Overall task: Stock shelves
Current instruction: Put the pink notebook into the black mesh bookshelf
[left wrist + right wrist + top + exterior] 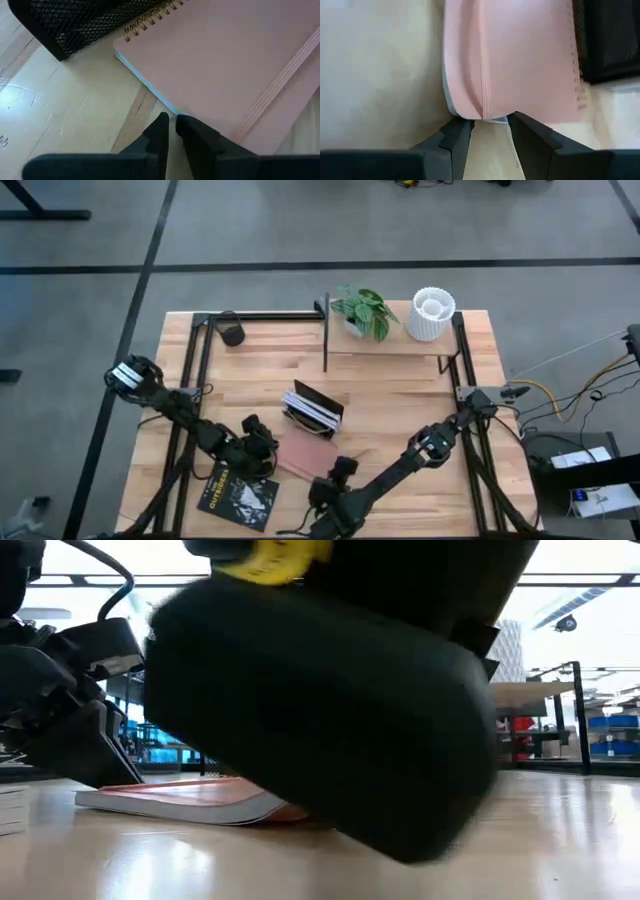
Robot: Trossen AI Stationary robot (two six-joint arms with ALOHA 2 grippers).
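Observation:
A pink spiral notebook (pixel 306 452) lies flat on the table in front of the black mesh book rack (pixel 313 410). My left gripper (pixel 171 121) is shut, with its tips at the notebook's left page edge. My right gripper (pixel 487 121) is open at the notebook's opposite edge, one fingertip on either side of the elastic band (pixel 484 95). The shelves (pixel 390 345) stand at the far right of the table, with a plant (pixel 362 310) and a white pot (pixel 432 315) on the top board. My left gripper comes low and slanting from the table's left, and its shut fingertips (pixel 161 125) meet the notebook's pale page edge (pixel 167 105). The notebook lies flat. Whether the tips press on the edge or only stand against it, I cannot tell.
A black book (pixel 238 495) lies near the table's front left. A dark cup (pixel 232 333) stands at the far left beside a thin black frame (pixel 255 316). Bare tabletop lies between the rack and the shelves.

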